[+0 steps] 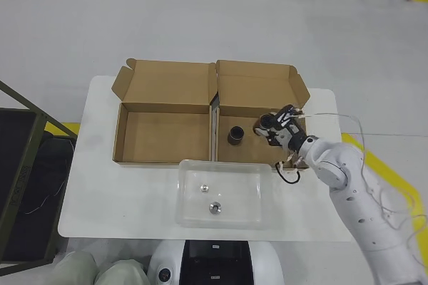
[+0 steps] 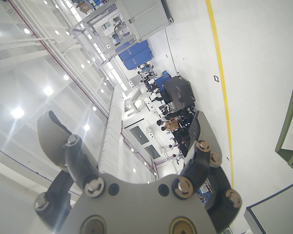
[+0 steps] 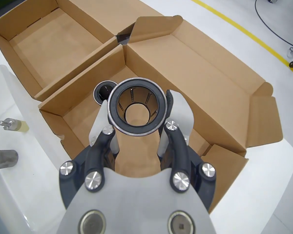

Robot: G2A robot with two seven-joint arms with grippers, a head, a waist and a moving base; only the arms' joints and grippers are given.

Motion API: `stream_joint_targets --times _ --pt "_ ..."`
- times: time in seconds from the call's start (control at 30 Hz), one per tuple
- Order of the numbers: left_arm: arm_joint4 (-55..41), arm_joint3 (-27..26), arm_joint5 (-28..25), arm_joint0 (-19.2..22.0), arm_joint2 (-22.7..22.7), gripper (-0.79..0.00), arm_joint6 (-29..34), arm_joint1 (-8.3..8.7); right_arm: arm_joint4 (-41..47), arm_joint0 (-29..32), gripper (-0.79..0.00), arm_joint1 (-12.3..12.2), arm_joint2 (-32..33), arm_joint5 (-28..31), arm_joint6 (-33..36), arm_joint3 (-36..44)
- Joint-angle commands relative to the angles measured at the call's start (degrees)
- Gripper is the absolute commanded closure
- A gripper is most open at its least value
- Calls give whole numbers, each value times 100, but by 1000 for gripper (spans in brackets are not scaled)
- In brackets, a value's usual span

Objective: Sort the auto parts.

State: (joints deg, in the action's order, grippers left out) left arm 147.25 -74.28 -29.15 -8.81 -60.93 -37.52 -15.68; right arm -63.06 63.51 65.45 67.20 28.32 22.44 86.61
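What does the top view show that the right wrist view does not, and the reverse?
Top view: the whole table and the full outline of the clear tray. Right wrist view: ball rows inside the bearing held by the right claw. Shared: the left box, the right box with a second bearing standing in it, two metal parts in the tray.

No lettering, number or sign is showing clearly enough to read. The blue cabinets (image 2: 134,55) in the room behind are carrying white marks too small to make out, and a small dark plate (image 2: 216,79) on the floor is showing a symbol that cannot be told.
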Motion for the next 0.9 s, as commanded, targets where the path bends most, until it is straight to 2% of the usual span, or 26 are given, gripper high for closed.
stream_joint_targets --times 0.0,0.6,0.87 --pt "0 0 0 0 0 -785 0 0 40 -64 0 15 -55 12 -9 -165" --pt "0 0 0 0 0 -785 0 0 227 -618 0 221 -712 29 -140 -1433" --pt "0 0 0 0 0 -785 0 0 209 -697 -203 280 -890 80 -208 -1644"
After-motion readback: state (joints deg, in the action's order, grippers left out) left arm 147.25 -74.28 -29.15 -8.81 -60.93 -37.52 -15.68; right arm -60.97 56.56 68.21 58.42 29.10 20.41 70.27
